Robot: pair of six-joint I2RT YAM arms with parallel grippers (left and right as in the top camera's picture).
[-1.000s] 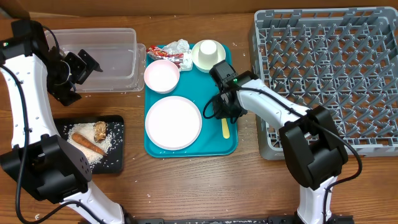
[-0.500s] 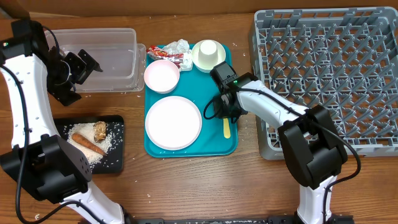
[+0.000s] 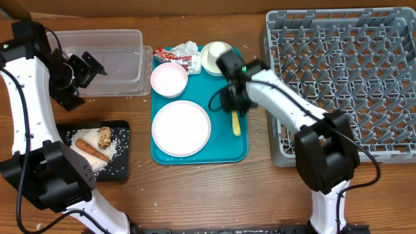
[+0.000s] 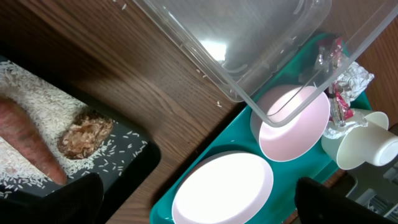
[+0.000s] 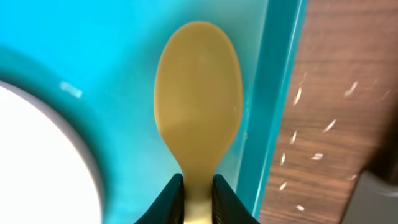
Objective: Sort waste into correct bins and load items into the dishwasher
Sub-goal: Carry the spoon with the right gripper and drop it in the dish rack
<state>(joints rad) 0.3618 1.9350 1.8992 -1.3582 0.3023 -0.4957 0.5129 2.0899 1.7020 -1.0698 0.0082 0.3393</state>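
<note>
My right gripper (image 3: 234, 108) (image 5: 198, 182) is shut on the handle of the pale yellow spoon (image 3: 236, 124) (image 5: 198, 106), whose bowl hangs just inside the right edge of the teal tray (image 3: 227, 151). On that tray lie the large plate (image 3: 181, 128) (image 4: 224, 190), a pinkish bowl (image 3: 169, 79) (image 4: 292, 121), a white cup (image 3: 217, 57), some crumpled foil (image 3: 185, 48) and a red-and-white wrapper (image 3: 186, 60). The grey dishwasher rack (image 3: 344, 78) stands at the right. My left gripper (image 3: 88, 65) (image 4: 193, 205) hangs open over the clear tub (image 3: 117, 62).
A black tray (image 3: 122, 127) at the front left holds a carrot stick (image 3: 91, 151), a brown chunk (image 3: 104, 135) and loose rice (image 3: 116, 147). Rice grains (image 5: 292, 140) dot the wooden table beside the teal tray's right rim.
My right gripper's fingers have closed on the spoon handle, and the arm has swung toward the back of the tray, taking the spoon a little that way. The left arm has stayed still.
</note>
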